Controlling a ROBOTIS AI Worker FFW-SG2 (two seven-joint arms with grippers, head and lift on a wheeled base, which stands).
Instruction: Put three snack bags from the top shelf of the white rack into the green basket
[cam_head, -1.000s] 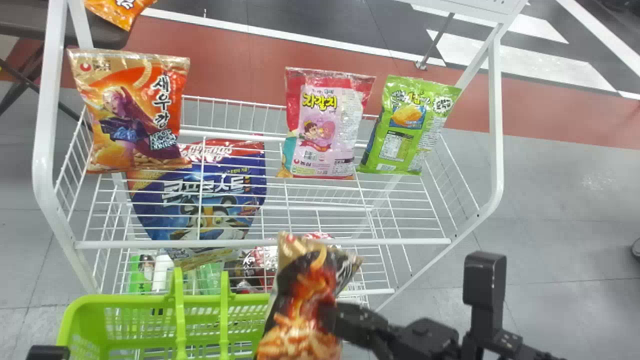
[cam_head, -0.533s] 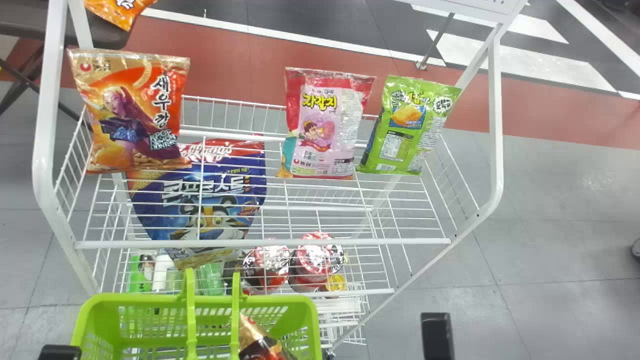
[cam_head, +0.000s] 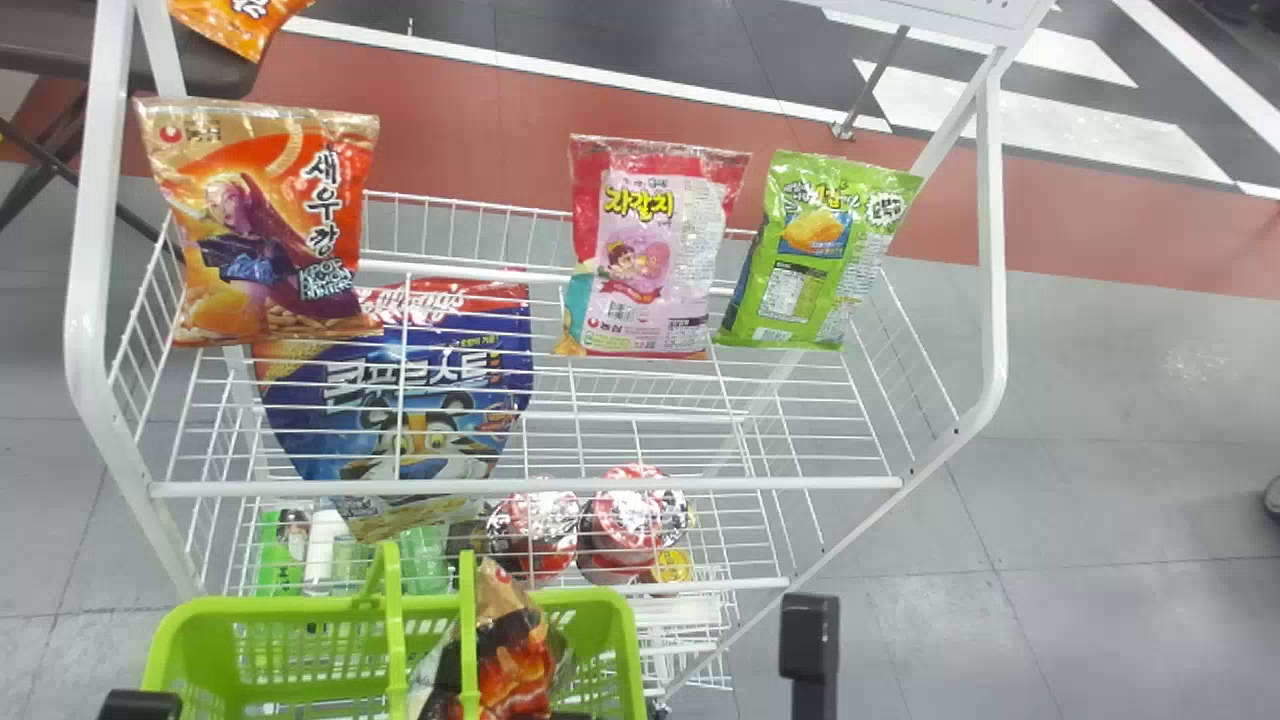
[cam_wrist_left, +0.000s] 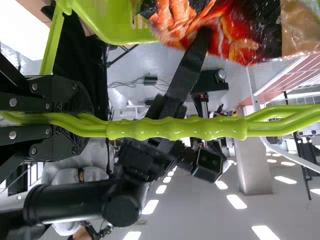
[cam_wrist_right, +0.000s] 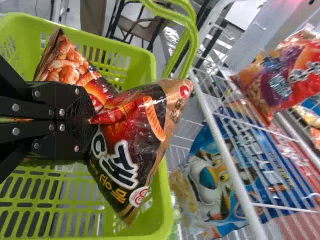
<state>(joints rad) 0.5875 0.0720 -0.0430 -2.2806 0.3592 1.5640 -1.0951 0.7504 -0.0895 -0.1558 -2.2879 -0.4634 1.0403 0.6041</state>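
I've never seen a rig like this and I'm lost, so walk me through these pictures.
This is a two-armed robot with black two-fingered grippers. The head view looks down from its head; the other two current pictures come from cameras on its wrists, the left one upside down and the right one turned sideways.

Ahead stands a white rack. On its top shelf are three snack bags: orange, pink and green. Lower down are a blue cereal bag and some red-topped tubs.

In front of the rack is the green basket. The left gripper grips its handles. The right gripper pinches a dark snack bag at the basket's opening; whether the bag touches the bottom, I can't tell.
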